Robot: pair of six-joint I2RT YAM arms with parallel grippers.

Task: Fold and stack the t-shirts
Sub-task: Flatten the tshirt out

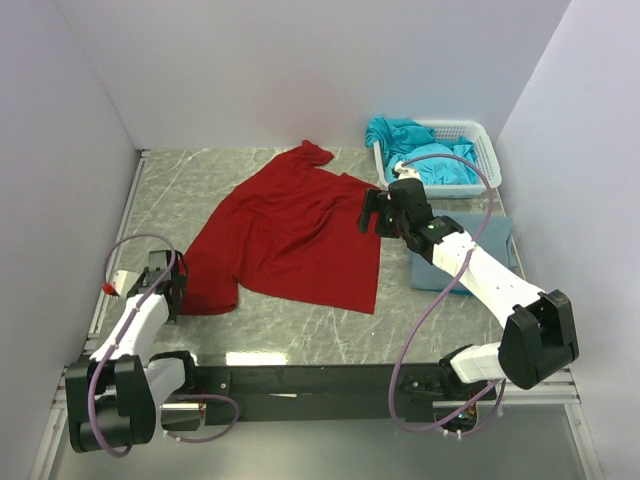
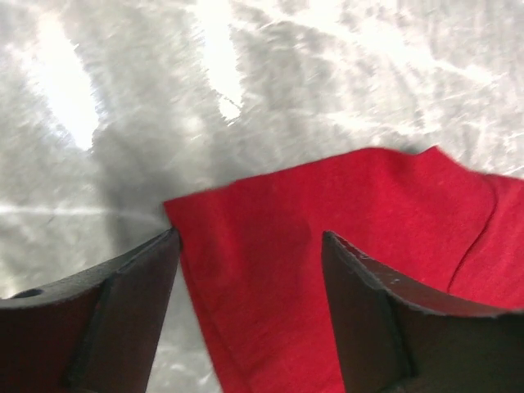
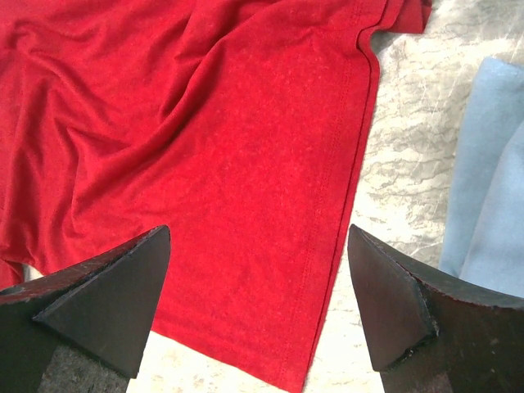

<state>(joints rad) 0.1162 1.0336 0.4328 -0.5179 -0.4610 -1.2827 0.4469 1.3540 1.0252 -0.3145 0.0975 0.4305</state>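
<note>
Hovering above the dark red t-shirt (image 3: 205, 139), my right gripper (image 3: 258, 237) stands spread wide, the side hem between its fingers; the grey-blue t-shirt (image 3: 491, 180) lies to its right; my left gripper (image 2: 250, 241), jaws apart, straddles the shirt's corner.

Table (image 1: 300, 325): grey marble-patterned top with pale veining, glossy, with bright light reflections near its front edge and again in the left wrist view. White plastic lattice basket (image 1: 484, 150): standing upright at the table's far right corner, close to the back wall (image 1: 300, 60) and near the right side wall (image 1: 590, 150). Both walls are plain white, and a pale metal strip (image 1: 118, 240) runs along the table's left edge.
</note>
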